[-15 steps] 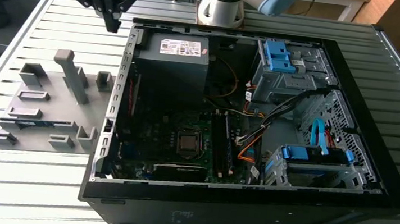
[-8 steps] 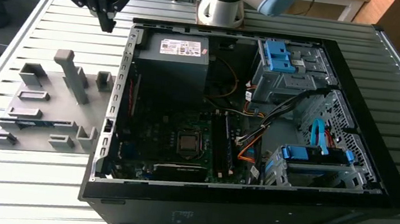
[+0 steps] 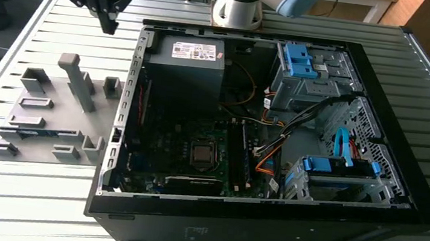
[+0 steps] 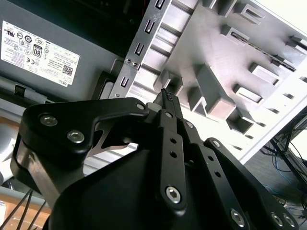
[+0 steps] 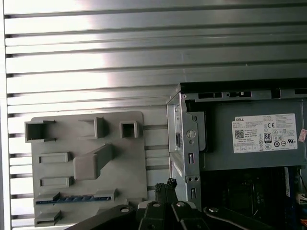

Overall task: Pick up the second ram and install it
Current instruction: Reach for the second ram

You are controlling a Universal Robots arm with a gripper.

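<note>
The second ram (image 3: 36,132) is a slim blue-green stick lying in a slot of the grey holder plate (image 3: 65,88) on the exterior view's left; in the first wrist view the ram (image 5: 73,198) sits near the plate's (image 5: 136,163) edge. My gripper (image 3: 111,26) hangs high above the slatted table, behind the plate and beside the back corner of the open computer case (image 3: 268,221). Its black fingers meet at a single tip with nothing between them, as both wrist views show (image 4: 166,94) (image 5: 168,184). It stands well apart from the ram.
The case holds a grey power supply (image 3: 190,63), a motherboard with a processor socket (image 3: 202,153), blue drive brackets (image 3: 299,60) and loose cables (image 3: 269,154). Grey blocks, one tall (image 3: 78,80), rise from the holder plate. The arm's base (image 3: 239,9) stands behind the case.
</note>
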